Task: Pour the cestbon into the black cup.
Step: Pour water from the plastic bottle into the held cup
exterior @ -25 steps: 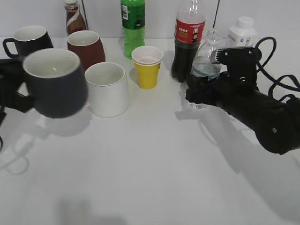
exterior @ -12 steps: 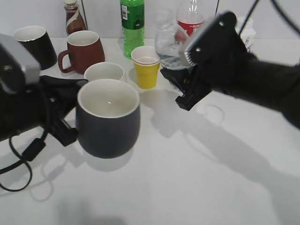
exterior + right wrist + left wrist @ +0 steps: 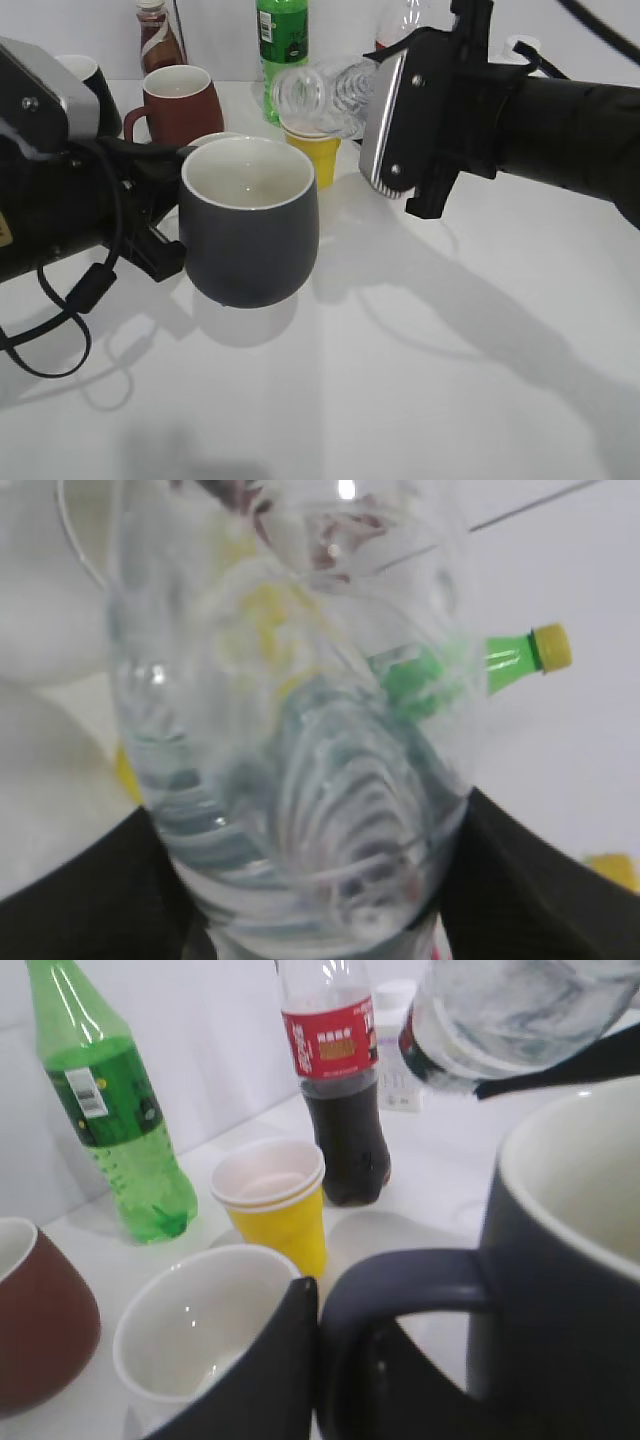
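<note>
The black cup (image 3: 250, 235), a large charcoal mug with a white inside, hangs above the table at centre left. My left gripper (image 3: 345, 1360) is shut on its loop handle (image 3: 400, 1280). The cestbon (image 3: 325, 95), a clear ribbed bottle, is tipped nearly level above and to the right of the cup's rim, its mouth end pointing left. My right gripper (image 3: 300, 880) is shut on its body (image 3: 300, 760), and it also shows at the top of the left wrist view (image 3: 500, 1015). The cup looks empty inside.
Behind stand a green soda bottle (image 3: 283, 50), a cola bottle (image 3: 335, 1090), stacked yellow cups (image 3: 275, 1205), a white mug (image 3: 195, 1335), a brown-red mug (image 3: 180, 100), a glossy black mug (image 3: 95, 85) and a brown bottle (image 3: 158, 40). Bare table lies in front.
My right gripper has lifted the cestbon off the table, carried it left and tipped it sideways. My left gripper has brought the black cup right and forward, toward the bottle.
</note>
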`<move>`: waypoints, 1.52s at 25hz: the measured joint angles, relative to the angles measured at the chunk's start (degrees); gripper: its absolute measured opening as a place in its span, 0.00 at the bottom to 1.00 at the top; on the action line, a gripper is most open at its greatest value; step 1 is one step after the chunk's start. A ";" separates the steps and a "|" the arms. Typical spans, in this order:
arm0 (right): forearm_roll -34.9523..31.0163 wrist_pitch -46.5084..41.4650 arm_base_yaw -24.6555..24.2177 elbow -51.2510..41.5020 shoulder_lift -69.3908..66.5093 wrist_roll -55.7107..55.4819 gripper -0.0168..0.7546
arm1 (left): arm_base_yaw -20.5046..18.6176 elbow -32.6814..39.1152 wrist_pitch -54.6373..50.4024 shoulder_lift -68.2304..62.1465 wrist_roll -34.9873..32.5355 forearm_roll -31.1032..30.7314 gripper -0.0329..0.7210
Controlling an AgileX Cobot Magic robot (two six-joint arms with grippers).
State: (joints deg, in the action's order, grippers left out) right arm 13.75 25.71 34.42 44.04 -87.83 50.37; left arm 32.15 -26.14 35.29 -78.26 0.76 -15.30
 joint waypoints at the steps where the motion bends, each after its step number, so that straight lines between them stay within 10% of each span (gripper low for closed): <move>1: 0.00 0.00 0.00 0.00 0.00 2.07 0.64 | 0.00 0.00 -0.29 0.00 0.06 0.00 0.10; 38: -5.67 8.36 0.00 0.00 0.00 29.00 0.64 | 0.00 0.00 -7.29 0.00 0.37 -2.88 0.10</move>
State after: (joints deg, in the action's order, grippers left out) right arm 8.08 34.07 34.42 44.04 -87.83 79.37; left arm 32.15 -26.14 28.00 -78.26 1.14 -18.18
